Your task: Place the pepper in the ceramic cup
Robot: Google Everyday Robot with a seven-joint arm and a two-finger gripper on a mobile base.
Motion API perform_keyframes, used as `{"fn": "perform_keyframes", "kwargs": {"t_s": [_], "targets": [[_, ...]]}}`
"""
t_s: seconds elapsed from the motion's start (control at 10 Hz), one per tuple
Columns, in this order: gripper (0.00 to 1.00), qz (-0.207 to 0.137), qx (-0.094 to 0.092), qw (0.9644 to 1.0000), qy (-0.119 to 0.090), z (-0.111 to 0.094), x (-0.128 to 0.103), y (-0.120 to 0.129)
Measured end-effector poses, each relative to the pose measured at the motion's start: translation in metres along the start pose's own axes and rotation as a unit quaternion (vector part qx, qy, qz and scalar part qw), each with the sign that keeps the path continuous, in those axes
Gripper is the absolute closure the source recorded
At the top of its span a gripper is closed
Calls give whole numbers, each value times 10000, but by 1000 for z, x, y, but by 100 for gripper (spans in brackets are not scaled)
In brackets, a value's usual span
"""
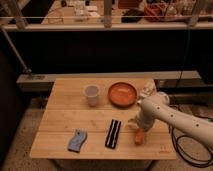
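Where open pincer (136,129) hangs by pepper (138,138), wooden table (65,105), metal railing (150,26) behind

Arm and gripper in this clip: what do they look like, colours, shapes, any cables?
The arm is clad in smooth off-white shells: thick rounded tubes meeting at a bulbous joint, with no readable markings. The gripper, at its tip just above the pepper near the front right of the table, is much slimmer. Black cables loop on the floor below the arm.

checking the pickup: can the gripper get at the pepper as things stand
Probably yes: the gripper hangs open right over the pepper, which lies on the table with nothing visible between them.
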Motion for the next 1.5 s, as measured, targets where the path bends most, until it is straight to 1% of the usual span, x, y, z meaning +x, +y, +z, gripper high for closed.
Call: {"fn": "perform_keyframes", "kwargs": {"t_s": [0.3, 0.4, 0.7, 0.9, 1.0, 1.2, 1.3, 1.5], "targets": [[20, -28, -18, 10000, -92, 7, 0, 3], [20, -91, -27, 9999, -116, 14, -1, 5], [21, -191, -36, 9997, -142, 19, -5, 3], [31, -205, -39, 9997, -144, 19, -7, 4], [39, -224, -44, 9996, -149, 22, -9, 6], [56, -258, -37, 9995, -159, 24, -11, 5], [67, -283, -32, 9995, -168, 24, -13, 4], [86, -271, 6, 9995, -168, 18, -13, 5]]}}
